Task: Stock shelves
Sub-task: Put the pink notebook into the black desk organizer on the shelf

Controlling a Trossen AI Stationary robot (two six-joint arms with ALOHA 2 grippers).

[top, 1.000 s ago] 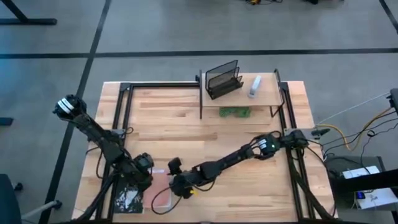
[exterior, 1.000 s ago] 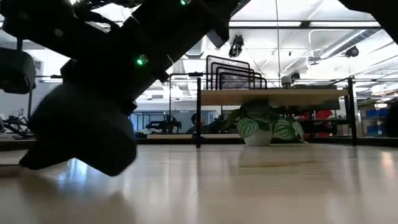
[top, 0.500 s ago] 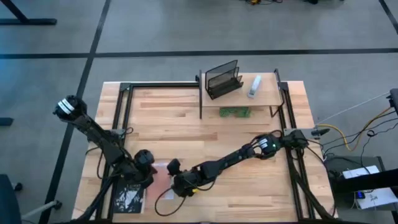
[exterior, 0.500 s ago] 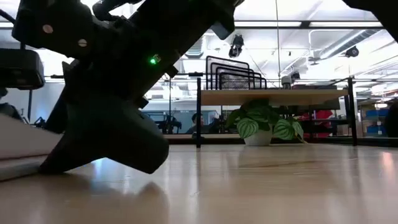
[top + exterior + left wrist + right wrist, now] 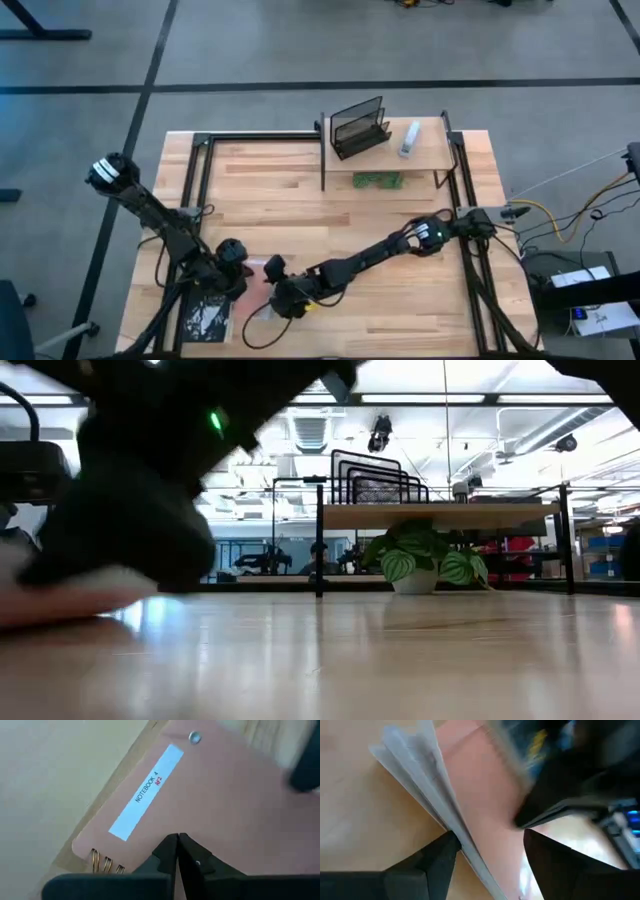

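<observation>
Shelves (image 5: 385,160): far edge of the table (image 5: 400,300), carrying a black wire rack (image 5: 360,127) and a white bottle (image 5: 410,139), plant (image 5: 420,560) beneath. Well apart from the shelves, near the front edge: pink notebook (image 5: 210,805). Left gripper (image 5: 178,842) over its cover, fingers pressed together. Right gripper (image 5: 487,842) spread, straddling its page edge.

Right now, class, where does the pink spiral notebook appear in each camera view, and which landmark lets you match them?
High view: pink notebook lies at the table's front left.
Low view: probably the pale blurred slab at far left, under a dark arm.
Left wrist view: fills most of the picture, bearing a white label, "NOTEBOOK 4".
Right wrist view: pink cover and grey page edges cross the middle.
Shared landmark: the wooden tabletop beneath it.
</observation>
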